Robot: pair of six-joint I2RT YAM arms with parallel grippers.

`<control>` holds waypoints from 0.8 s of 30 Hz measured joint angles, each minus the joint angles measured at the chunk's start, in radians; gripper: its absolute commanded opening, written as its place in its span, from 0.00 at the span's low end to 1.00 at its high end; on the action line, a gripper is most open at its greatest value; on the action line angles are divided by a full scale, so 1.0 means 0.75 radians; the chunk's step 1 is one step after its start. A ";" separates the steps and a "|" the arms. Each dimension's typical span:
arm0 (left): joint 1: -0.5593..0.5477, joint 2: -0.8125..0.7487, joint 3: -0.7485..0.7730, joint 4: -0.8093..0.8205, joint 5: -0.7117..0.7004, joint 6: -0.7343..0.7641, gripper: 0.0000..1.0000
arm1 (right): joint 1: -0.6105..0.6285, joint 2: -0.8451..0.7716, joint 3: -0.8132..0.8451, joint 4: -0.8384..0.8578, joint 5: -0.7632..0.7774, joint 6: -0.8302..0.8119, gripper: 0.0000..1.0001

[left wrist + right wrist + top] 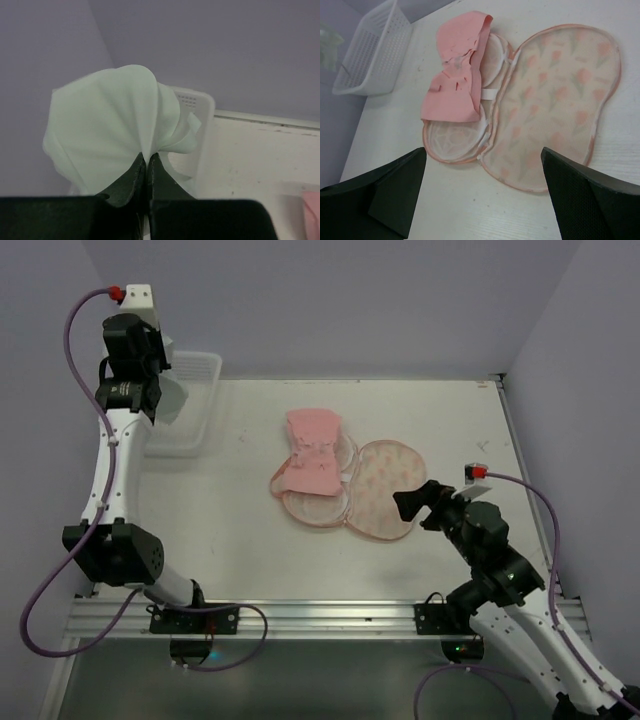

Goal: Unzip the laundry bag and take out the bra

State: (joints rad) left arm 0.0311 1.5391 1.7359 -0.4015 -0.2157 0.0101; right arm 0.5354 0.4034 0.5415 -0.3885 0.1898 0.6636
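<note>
- The right claw point(410, 505), near the table's right edge, gapes wide and empty, aimed at the bag.
- The bag point(385, 490) lies mid-table, unzipped and splayed flat: two oval halves of printed padding with pink trim and pale mesh.
- The bra point(312, 455), soft crumpled salmon fabric, rests on the half toward the left edge.
- Removal looks like the step in hand. The next move calls for pinching the bra fabric alone and lifting it clear without dragging the bag.
- At the far-left corner sits a white lattice basket point(205, 370). Above it the left claw point(146, 159) is clenched on a pale green cloth point(100, 135).
</note>
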 measured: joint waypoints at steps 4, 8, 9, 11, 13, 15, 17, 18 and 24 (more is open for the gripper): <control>0.095 0.078 -0.041 0.064 -0.002 0.114 0.01 | 0.000 0.118 0.003 0.057 -0.047 -0.040 0.99; 0.125 0.232 -0.055 0.174 0.003 0.196 0.00 | 0.000 0.242 0.032 0.090 -0.080 -0.073 0.99; 0.129 0.274 -0.079 0.222 0.008 0.213 0.00 | 0.000 0.267 0.043 0.094 -0.086 -0.080 0.99; 0.132 0.367 -0.123 0.286 0.014 0.237 0.00 | 0.000 0.307 0.064 0.101 -0.103 -0.090 0.99; 0.134 0.482 -0.136 0.340 0.021 0.256 0.00 | 0.000 0.336 0.081 0.111 -0.109 -0.096 0.99; 0.135 0.603 -0.135 0.411 0.024 0.261 0.01 | 0.000 0.353 0.094 0.119 -0.116 -0.098 0.99; 0.135 0.709 -0.115 0.450 0.019 0.263 0.04 | 0.000 0.362 0.101 0.121 -0.126 -0.098 0.99; 0.135 0.753 -0.094 0.459 0.011 0.266 0.07 | 0.000 0.370 0.106 0.121 -0.131 -0.098 0.99; 0.131 0.990 0.126 0.463 -0.013 0.232 0.80 | -0.003 0.412 0.141 0.117 -0.136 -0.097 0.99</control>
State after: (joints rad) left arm 0.1295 2.2814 1.8305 -0.0544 -0.2256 0.1844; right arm 0.5335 0.7124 0.6472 -0.3004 0.0875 0.5907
